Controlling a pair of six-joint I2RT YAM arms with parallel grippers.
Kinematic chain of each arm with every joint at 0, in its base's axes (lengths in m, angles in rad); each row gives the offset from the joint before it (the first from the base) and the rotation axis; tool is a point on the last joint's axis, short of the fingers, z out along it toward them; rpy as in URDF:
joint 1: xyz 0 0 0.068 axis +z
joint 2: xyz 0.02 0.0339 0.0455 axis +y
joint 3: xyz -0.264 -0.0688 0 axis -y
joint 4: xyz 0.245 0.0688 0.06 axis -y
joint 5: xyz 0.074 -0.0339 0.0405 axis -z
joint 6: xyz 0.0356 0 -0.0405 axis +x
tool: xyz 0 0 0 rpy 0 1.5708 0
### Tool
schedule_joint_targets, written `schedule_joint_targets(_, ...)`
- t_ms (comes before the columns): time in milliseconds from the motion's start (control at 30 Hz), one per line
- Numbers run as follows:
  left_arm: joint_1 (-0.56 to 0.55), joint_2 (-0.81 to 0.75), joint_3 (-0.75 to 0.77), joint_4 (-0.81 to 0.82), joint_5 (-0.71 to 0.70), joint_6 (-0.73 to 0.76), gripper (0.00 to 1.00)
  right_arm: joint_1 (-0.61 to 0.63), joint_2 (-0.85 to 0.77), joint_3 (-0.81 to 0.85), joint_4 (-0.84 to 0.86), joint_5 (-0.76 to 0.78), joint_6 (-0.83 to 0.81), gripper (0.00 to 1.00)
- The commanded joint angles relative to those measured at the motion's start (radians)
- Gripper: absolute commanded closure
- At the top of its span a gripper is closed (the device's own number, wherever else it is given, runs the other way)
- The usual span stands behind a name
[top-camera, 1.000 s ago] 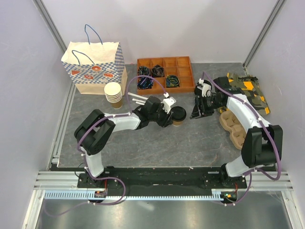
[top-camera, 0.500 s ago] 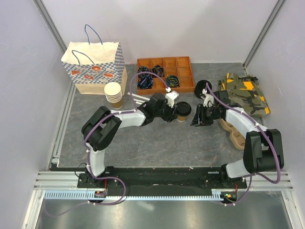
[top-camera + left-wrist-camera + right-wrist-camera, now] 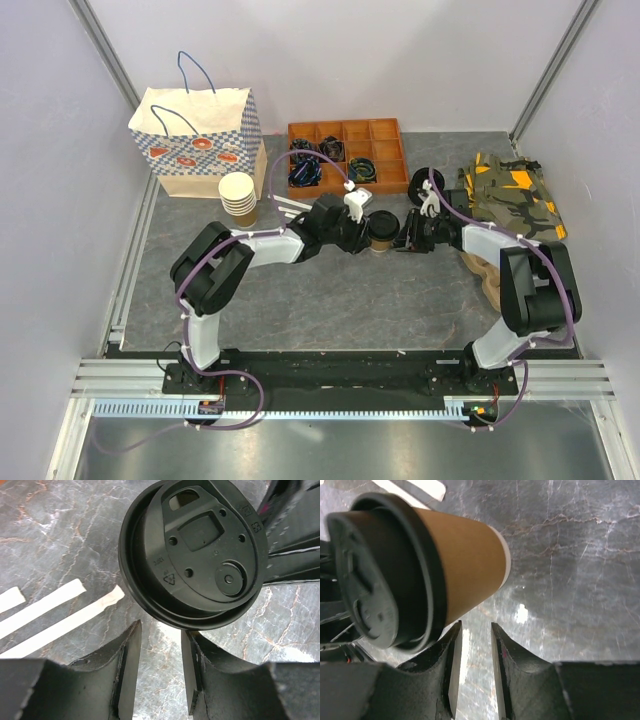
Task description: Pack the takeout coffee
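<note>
Back left: paper bag [image 3: 200, 140] w/ blue check print & blue handles, upright. Stack of lidless paper cups [image 3: 239, 198] just in front of it, at its right corner. White flat strips [image 3: 285, 208] lie on grey marbled table [image 3: 330, 300] right of the stack. Orange divided tray [image 3: 385, 131] back ctr, dark coiled items in several compartments. Camo cloth [image 3: 515, 190] back right; brown pulp cup carrier [image 3: 490, 275] in front of it, partly hidden.

I see the takeout coffee [image 3: 381, 232] mid-table, the compartment tray [image 3: 385, 131] behind it, the cup stack [image 3: 239, 197] to its left, before the paper bag [image 3: 200, 140].
</note>
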Motion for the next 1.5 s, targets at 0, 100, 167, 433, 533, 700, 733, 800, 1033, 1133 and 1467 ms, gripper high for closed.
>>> schedule_joint_targets(0, 0.023, 0.007, 0.014, 0.047, 0.021, -0.027, 0.55, 0.004, 0.048, 0.039, 0.118, 0.000, 0.056, 0.63)
schedule_joint_targets(100, 0.043, 0.026, 0.039, 0.039, 0.018, -0.027, 0.55, 0.004, 0.083, 0.063, 0.147, 0.003, 0.088, 0.63)
schedule_joint_targets(167, 0.054, 0.041, 0.065, 0.030, 0.018, -0.027, 0.55, 0.006, 0.094, 0.079, 0.160, 0.008, 0.097, 0.63)
schedule_joint_targets(433, 0.094, 0.099, 0.172, 0.013, 0.036, -0.018, 0.54, 0.007, 0.151, 0.125, 0.244, 0.060, 0.166, 0.61)
schedule_joint_targets(533, 0.097, 0.133, 0.217, 0.007, 0.035, -0.014, 0.54, 0.012, 0.166, 0.146, 0.255, 0.092, 0.180, 0.60)
schedule_joint_targets(700, 0.114, 0.188, 0.292, -0.042, 0.050, -0.061, 0.53, 0.013, 0.192, 0.178, 0.258, 0.127, 0.191, 0.60)
schedule_joint_targets(733, 0.114, 0.188, 0.295, -0.036, 0.050, -0.058, 0.53, 0.015, 0.195, 0.183, 0.258, 0.130, 0.191, 0.60)
schedule_joint_targets(800, 0.115, 0.190, 0.295, -0.033, 0.046, -0.055, 0.52, 0.015, 0.204, 0.191, 0.259, 0.139, 0.194, 0.60)
schedule_joint_targets(1033, 0.132, 0.144, 0.260, -0.051, 0.072, -0.083, 0.49, 0.015, 0.206, 0.221, 0.217, 0.114, 0.157, 0.59)
schedule_joint_targets(1133, 0.132, 0.033, 0.151, -0.010, 0.122, -0.077, 0.44, 0.013, 0.155, 0.235, 0.088, 0.072, 0.065, 0.57)
schedule_joint_targets(1467, 0.130, -0.373, -0.033, -0.258, 0.253, 0.035, 0.26, 0.012, -0.194, 0.312, -0.343, -0.019, -0.209, 0.39)
